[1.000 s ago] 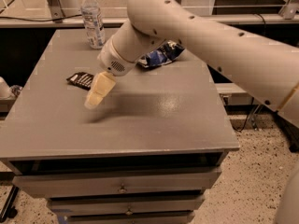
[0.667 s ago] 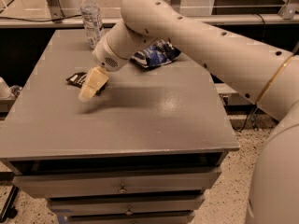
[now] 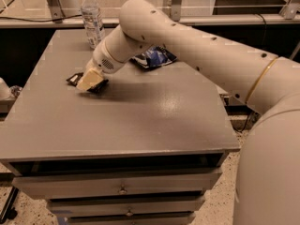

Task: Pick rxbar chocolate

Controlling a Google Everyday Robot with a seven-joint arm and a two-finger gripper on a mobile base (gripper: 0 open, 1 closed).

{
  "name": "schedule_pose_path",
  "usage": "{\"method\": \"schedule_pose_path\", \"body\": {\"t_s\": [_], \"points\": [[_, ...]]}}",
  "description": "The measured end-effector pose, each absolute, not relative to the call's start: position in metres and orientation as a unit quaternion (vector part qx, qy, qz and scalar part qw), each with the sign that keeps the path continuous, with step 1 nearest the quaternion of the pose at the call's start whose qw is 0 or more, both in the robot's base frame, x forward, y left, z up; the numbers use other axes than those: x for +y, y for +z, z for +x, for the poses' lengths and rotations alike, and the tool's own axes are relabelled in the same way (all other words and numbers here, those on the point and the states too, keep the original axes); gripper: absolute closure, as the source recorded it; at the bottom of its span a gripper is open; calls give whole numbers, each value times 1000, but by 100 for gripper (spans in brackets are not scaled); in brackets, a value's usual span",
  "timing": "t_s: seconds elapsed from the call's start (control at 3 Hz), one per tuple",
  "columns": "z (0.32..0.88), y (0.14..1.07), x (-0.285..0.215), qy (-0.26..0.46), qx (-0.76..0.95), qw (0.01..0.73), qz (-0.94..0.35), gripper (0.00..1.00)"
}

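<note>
rxbar chocolate (image 3: 73, 78), flat, long axis left-right, end effector (image 3: 89, 81) over it

We identify the place as a lab or workshop. Evidence: a grey metal bench (image 3: 140, 125) with drawers (image 3: 122, 190) under its top, a speckled hard floor (image 3: 219, 209), and a long rear ledge (image 3: 211, 20) with metal posts (image 3: 176, 1) and a cable (image 3: 23, 18). A robot arm (image 3: 197, 46) reaches across the bench; its hand (image 3: 89, 81) sits at the left side, over the bar (image 3: 73, 79).
</note>
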State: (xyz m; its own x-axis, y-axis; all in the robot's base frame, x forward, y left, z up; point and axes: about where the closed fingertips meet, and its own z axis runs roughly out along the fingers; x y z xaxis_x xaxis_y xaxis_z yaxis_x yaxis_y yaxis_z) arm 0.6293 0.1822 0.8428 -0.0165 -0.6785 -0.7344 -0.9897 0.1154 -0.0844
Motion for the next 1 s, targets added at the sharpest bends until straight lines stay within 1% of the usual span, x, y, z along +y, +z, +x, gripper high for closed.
{"method": "schedule_pose_path", "body": {"t_s": [0.67,1.0], "points": [[626,822,173,242,700,311,-595,87],[626,827,173,242,701,311,-595,100]]}}
